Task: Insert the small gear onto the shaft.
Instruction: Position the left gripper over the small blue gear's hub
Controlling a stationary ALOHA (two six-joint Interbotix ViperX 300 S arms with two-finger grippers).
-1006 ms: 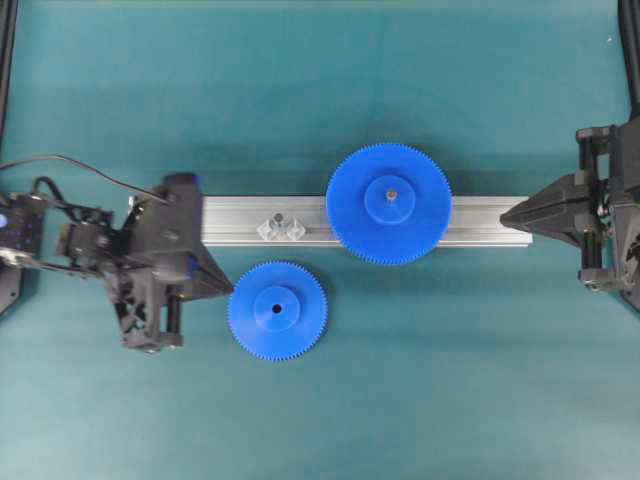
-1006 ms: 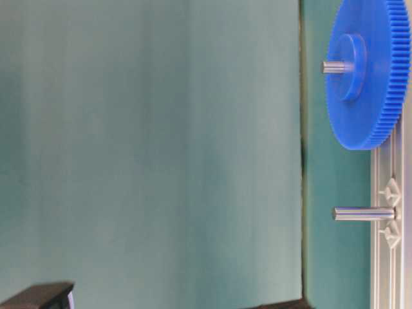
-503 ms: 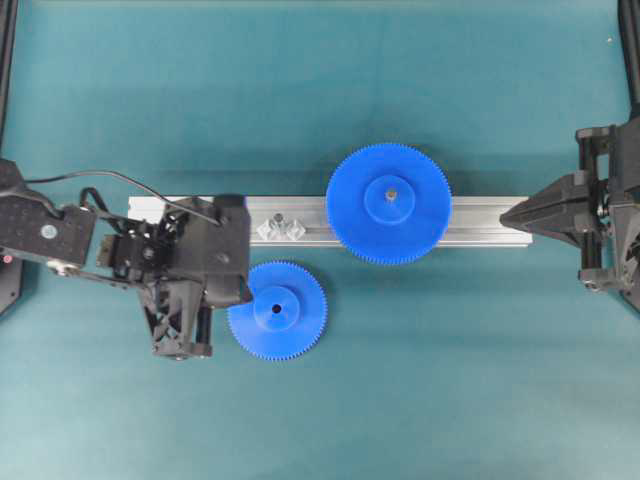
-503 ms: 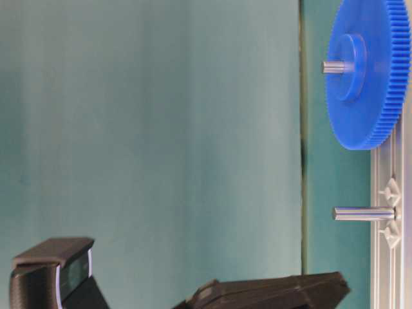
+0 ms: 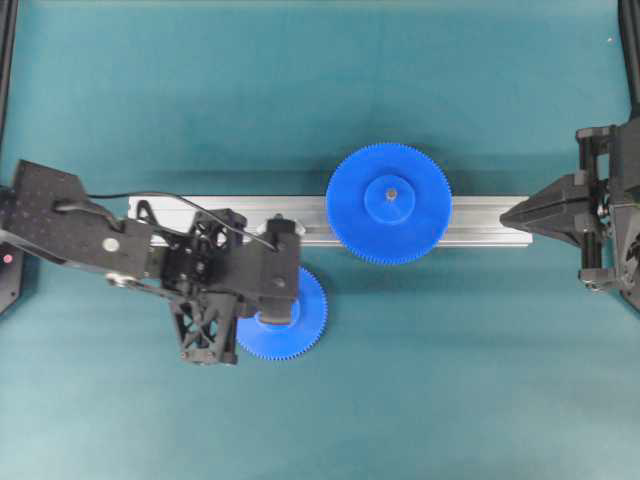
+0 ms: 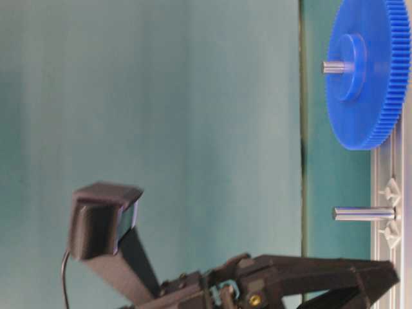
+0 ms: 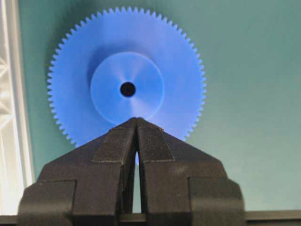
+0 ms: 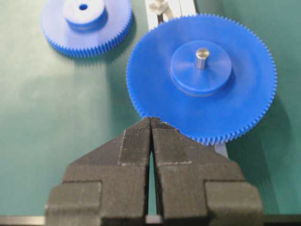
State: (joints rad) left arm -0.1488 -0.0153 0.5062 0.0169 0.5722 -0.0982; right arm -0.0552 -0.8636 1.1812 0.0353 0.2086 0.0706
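Blue small gear (image 7: 127, 80), dark centre hole, just ahead of black left claw (image 7: 136, 123). Wider blue gear (image 5: 388, 204), grey pin tip. Silver rail (image 5: 480, 221). Teal surface (image 5: 320, 90). Black right claw (image 8: 151, 123).

Bench (image 5: 300, 80) is covered by a plain teal mat, matte, with faint creases visible toward 12 o'clock in the overhead view. Dark frame rails (image 5: 8, 60) are seen at the 9 and 3 o'clock edges. Lighting is even and diffuse; soft shadows are cast on the mat. A teal backdrop (image 6: 161, 129) is seen in the table-level view.
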